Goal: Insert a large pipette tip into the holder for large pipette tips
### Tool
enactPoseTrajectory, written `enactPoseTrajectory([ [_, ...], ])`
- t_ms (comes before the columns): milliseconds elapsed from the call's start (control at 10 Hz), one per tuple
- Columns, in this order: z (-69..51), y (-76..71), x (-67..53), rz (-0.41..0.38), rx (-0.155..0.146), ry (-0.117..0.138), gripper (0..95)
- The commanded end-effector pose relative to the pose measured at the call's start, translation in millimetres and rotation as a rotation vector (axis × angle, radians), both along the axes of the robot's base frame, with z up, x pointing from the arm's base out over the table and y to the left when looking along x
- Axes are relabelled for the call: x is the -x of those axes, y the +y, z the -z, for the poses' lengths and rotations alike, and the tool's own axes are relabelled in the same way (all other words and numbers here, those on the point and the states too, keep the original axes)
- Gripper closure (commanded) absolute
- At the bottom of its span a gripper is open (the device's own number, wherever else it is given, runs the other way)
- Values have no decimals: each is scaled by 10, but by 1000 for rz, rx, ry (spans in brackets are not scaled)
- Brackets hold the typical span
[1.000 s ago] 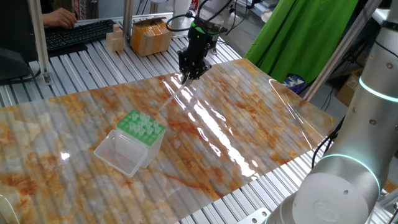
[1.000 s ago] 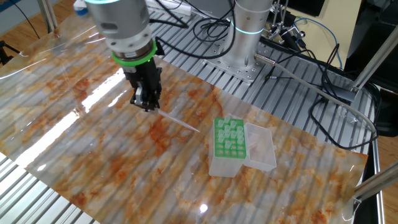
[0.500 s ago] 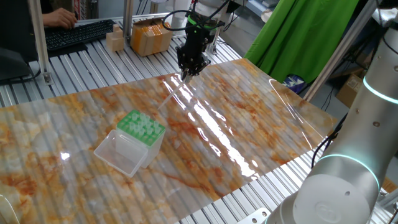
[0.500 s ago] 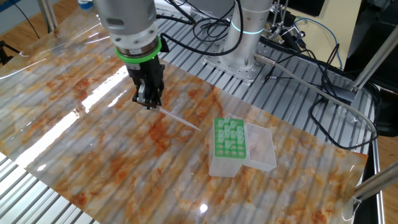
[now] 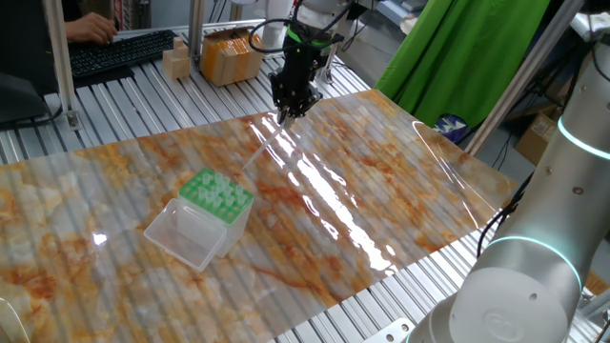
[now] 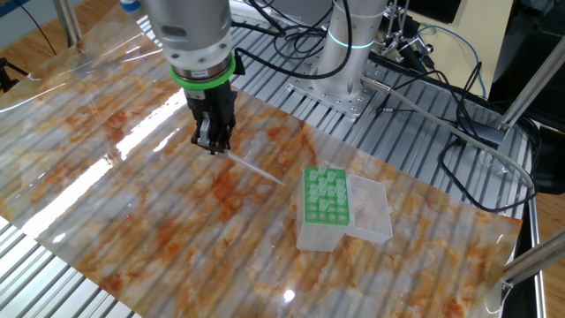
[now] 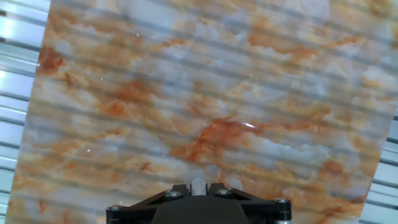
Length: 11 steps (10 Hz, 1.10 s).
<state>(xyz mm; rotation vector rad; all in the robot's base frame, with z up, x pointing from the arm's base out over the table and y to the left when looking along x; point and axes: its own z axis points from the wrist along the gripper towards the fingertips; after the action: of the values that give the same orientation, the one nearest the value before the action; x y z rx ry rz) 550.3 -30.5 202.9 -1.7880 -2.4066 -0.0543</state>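
My gripper (image 6: 214, 148) is shut on the wide end of the large pipette tip (image 6: 256, 170), a thin translucent cone that slants down from the jaws toward the marbled table. In one fixed view the gripper (image 5: 284, 114) hangs near the table's far edge, with the tip (image 5: 262, 145) pointing toward the holder for large pipette tips (image 5: 217, 191). That holder is a clear box with a green perforated rack (image 6: 325, 194) and its clear lid (image 6: 371, 208) lies open beside it. In the hand view the tip's butt end (image 7: 198, 185) shows between the jaws.
A cardboard box (image 5: 232, 55) and a keyboard (image 5: 119, 52) sit beyond the table's far edge. A green cloth (image 5: 467, 57) hangs at the right. Cables and the arm's base (image 6: 349, 62) lie behind the table in the other fixed view.
The gripper has risen a little and shifted slightly sideways, carrying the tip's wide end with it. The holder has not moved.
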Motion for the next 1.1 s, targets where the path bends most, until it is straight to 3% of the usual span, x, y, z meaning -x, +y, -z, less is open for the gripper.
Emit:
enactPoseTrajectory([
  [100,7,0,4,-8,-5,0,950],
  [200,7,0,4,-9,-17,8,950],
  [300,7,0,4,-1,-65,17,950],
  [600,7,0,4,-40,-121,56,950],
  [700,7,0,4,-45,-121,55,950],
  [900,7,0,4,-82,-93,40,950],
  [1100,7,0,4,-81,-99,37,950],
])
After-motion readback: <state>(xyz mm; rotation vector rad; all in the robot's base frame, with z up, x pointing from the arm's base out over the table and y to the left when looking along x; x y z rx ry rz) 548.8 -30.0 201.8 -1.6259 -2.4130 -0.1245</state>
